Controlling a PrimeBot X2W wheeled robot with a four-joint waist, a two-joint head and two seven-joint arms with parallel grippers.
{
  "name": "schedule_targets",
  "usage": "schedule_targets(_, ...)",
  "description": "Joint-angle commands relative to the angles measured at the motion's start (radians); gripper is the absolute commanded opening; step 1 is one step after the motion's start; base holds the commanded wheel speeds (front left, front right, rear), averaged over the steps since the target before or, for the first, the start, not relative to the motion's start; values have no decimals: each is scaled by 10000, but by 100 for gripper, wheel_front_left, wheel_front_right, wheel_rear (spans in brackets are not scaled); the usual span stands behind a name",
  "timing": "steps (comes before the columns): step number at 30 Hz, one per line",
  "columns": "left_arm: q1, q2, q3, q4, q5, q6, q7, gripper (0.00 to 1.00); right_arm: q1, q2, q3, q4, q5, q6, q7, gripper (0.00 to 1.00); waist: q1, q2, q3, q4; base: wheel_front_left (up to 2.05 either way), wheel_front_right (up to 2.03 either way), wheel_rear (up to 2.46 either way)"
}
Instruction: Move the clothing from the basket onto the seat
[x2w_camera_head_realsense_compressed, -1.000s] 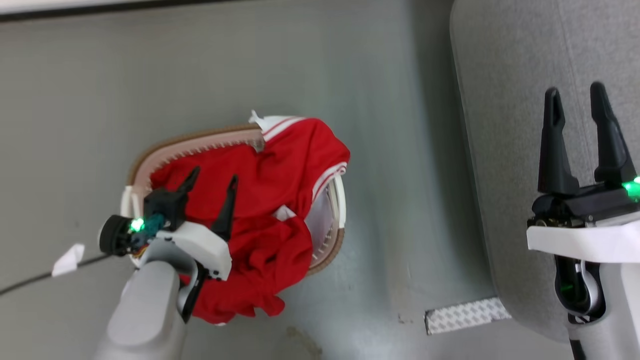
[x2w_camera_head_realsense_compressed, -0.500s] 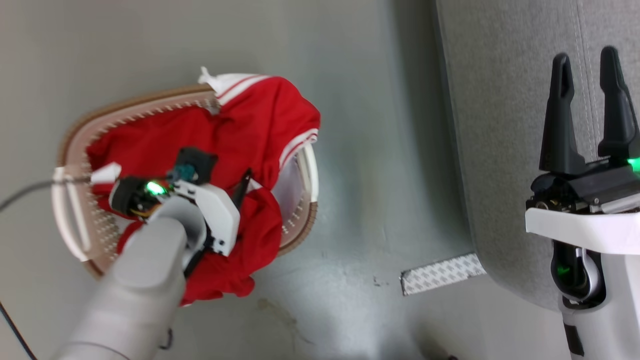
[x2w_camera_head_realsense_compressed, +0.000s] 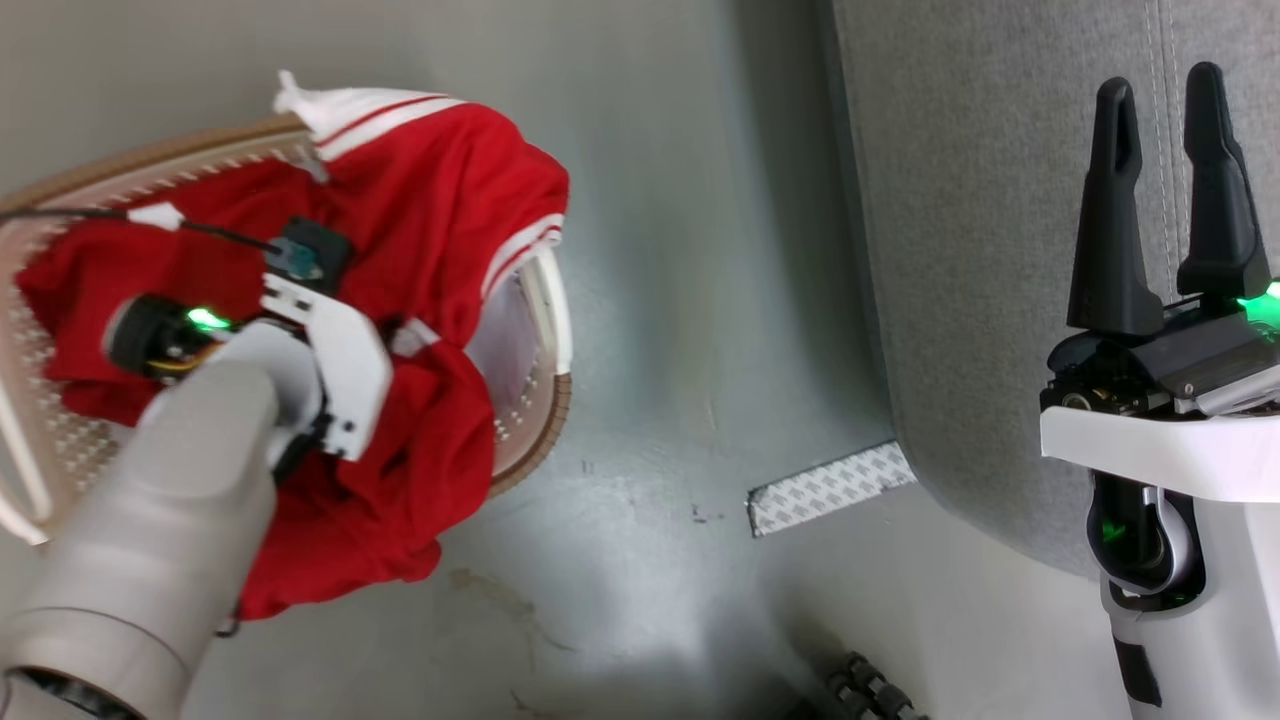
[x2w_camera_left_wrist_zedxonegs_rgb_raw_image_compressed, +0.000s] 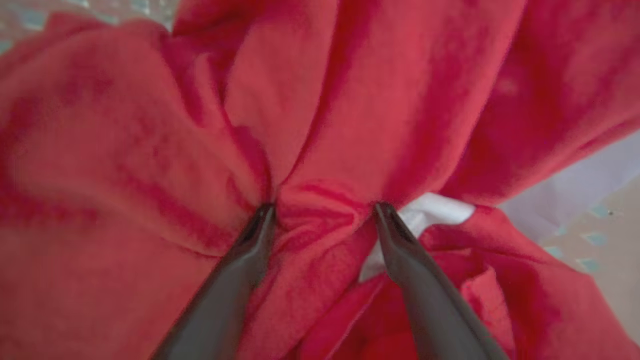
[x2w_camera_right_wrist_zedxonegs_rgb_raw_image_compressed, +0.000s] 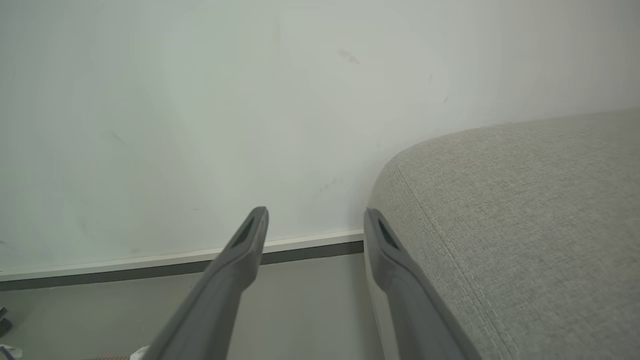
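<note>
The red clothing (x2w_camera_head_realsense_compressed: 440, 230) with white stripe trim is heaped in the cream basket (x2w_camera_head_realsense_compressed: 545, 400) at the left of the head view, and part of it hangs over the near rim onto the floor. My left arm reaches down into the heap. In the left wrist view my left gripper (x2w_camera_left_wrist_zedxonegs_rgb_raw_image_compressed: 324, 212) is open, both fingertips pressed into the red clothing (x2w_camera_left_wrist_zedxonegs_rgb_raw_image_compressed: 310, 100) with a raised fold between them. My right gripper (x2w_camera_head_realsense_compressed: 1160, 100) stands open and empty over the light-grey seat (x2w_camera_head_realsense_compressed: 980, 250) on the right. The right wrist view shows the right gripper (x2w_camera_right_wrist_zedxonegs_rgb_raw_image_compressed: 315, 215) beside the seat's rounded corner (x2w_camera_right_wrist_zedxonegs_rgb_raw_image_compressed: 525, 225).
Grey floor lies between the basket and the seat. A white patterned strip (x2w_camera_head_realsense_compressed: 830, 488) lies on the floor by the seat's corner. A dark ribbed part (x2w_camera_head_realsense_compressed: 865, 690) shows at the bottom edge. A thin black cable (x2w_camera_head_realsense_compressed: 60, 213) crosses the basket. A pale wall and baseboard (x2w_camera_right_wrist_zedxonegs_rgb_raw_image_compressed: 300, 245) stand behind.
The head camera has shifted, so the basket now sits further left and higher. My left gripper has tipped downward into the clothing, its fingers now sunk in the fabric. The right gripper stays open.
</note>
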Motion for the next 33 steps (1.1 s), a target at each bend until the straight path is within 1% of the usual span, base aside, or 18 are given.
schedule_targets(1,-194,208,-128,192,-130,20,171,100,-184,39,26,-55,133,-21,1,100,-1,0,175,-156,0,0,0)
schedule_targets(4,-259,238,-261,366,-518,20,410,100,-194,39,30,-48,157,-21,2,100,-1,0,263,-223,0,0,0)
schedule_targets(7,-348,294,-391,356,-828,20,420,100,-211,41,12,-40,157,-21,2,100,-1,0,314,-233,0,0,0)
schedule_targets(8,-364,298,-446,334,-937,20,392,42,-218,39,-10,-35,138,-21,2,100,-1,0,318,-218,0,0,0)
schedule_targets(9,-369,292,-501,308,-1038,20,338,16,-222,39,-29,-22,95,-21,2,100,-1,0,310,-194,0,0,0)
schedule_targets(10,-357,288,-578,293,-1092,20,307,0,-226,40,-24,-4,42,-21,2,100,-1,0,286,-166,0,0,0)
schedule_targets(14,-188,181,-836,80,-1478,20,-65,0,-245,38,-33,68,-84,-21,2,100,-1,0,28,13,0,0,0)
schedule_targets(19,194,-73,-1111,-98,-2050,20,-703,0,-144,37,-55,241,-339,-21,2,100,-1,0,-717,297,0,0,0)
schedule_targets(27,1163,-583,-1506,-421,-3089,19,-2072,0,414,13,-289,635,-898,-21,2,100,-1,0,-2731,1060,0,0,0)
schedule_targets(32,1791,-754,-2020,-807,-3590,19,-2789,0,874,-278,-371,883,-1018,-21,2,100,-1,0,-4039,1608,0,0,0)
schedule_targets(33,1791,-754,-2020,-807,-3590,19,-2789,0,874,-278,-371,883,-1018,-21,2,100,-1,0,-4039,1608,0,0,0)
